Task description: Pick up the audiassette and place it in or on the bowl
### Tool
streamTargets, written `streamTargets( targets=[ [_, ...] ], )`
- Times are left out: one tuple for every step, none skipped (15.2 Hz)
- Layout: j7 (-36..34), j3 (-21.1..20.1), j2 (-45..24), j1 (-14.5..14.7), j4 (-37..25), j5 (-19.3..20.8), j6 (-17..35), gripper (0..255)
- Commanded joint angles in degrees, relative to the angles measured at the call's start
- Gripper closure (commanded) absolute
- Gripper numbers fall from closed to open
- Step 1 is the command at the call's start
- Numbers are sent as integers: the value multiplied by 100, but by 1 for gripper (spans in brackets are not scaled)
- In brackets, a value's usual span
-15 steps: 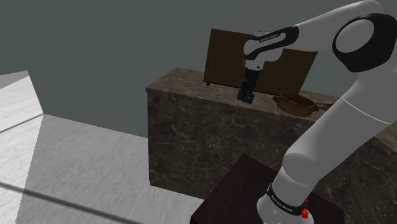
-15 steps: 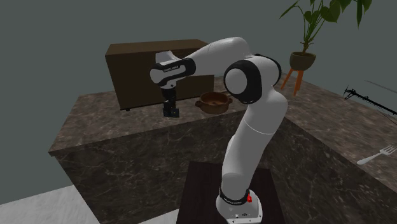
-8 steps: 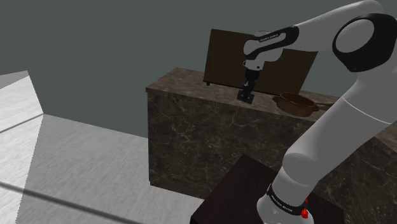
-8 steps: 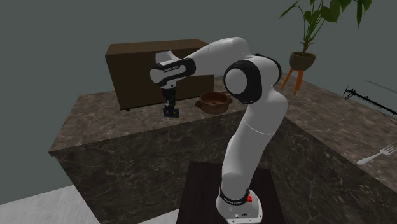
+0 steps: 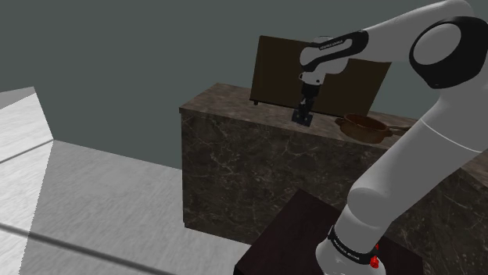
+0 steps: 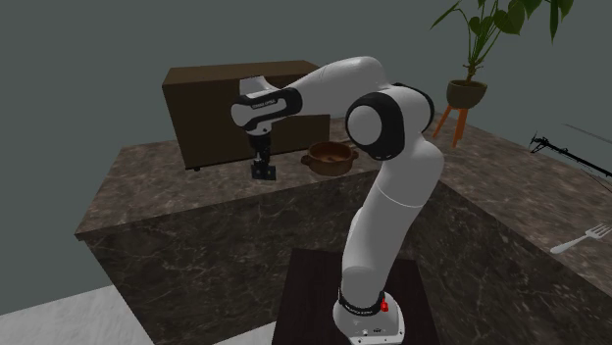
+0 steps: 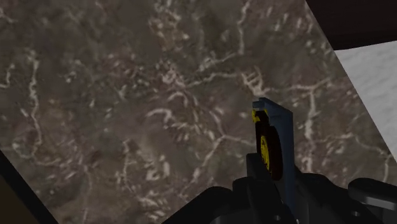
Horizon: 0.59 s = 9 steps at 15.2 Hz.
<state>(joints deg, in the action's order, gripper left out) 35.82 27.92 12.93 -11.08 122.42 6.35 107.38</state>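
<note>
The audio cassette (image 7: 278, 136) is a thin dark-blue case with a yellow reel. It stands on edge, clasped between my black fingers. My gripper (image 5: 303, 117) (image 6: 262, 169) (image 7: 275, 181) is shut on it just above the dark marble counter (image 5: 235, 109) (image 6: 167, 196). From outside, the cassette (image 5: 303, 119) is a small dark block at the fingertips. The brown bowl (image 5: 364, 126) (image 6: 329, 157) has small side handles. It sits on the same counter, a short way from the gripper towards the shoulder view's right.
A brown cabinet (image 5: 274, 70) (image 6: 211, 108) stands on the counter close behind the gripper. In the second exterior view a potted plant (image 6: 467, 90) stands at the back right and a fork (image 6: 586, 237) lies at the far right. My stand (image 6: 324, 304) sits below the counter's front.
The fingers have come together on the cassette. The hand has since risen very slightly with the cassette in it. The bowl has not moved.
</note>
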Motion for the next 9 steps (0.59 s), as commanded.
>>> streamTargets(
  targets=[
    [-6, -13, 25, 2, -111, 5, -139, 255],
    [-9, -21, 38, 4, -177, 7, -217, 255],
    [-11, -28, 50, 6, -243, 8, -294, 255],
    [-13, -35, 60, 8, -311, 8, -371, 255],
    [-15, -42, 69, 11, -380, 8, -449, 255],
    [-16, -48, 76, 13, -450, 8, -526, 255],
    [-16, -54, 82, 15, -522, 7, -603, 255],
    [-16, -60, 87, 18, -594, 6, -680, 255],
    [-16, -66, 90, 20, -668, 4, -757, 255]
  ],
)
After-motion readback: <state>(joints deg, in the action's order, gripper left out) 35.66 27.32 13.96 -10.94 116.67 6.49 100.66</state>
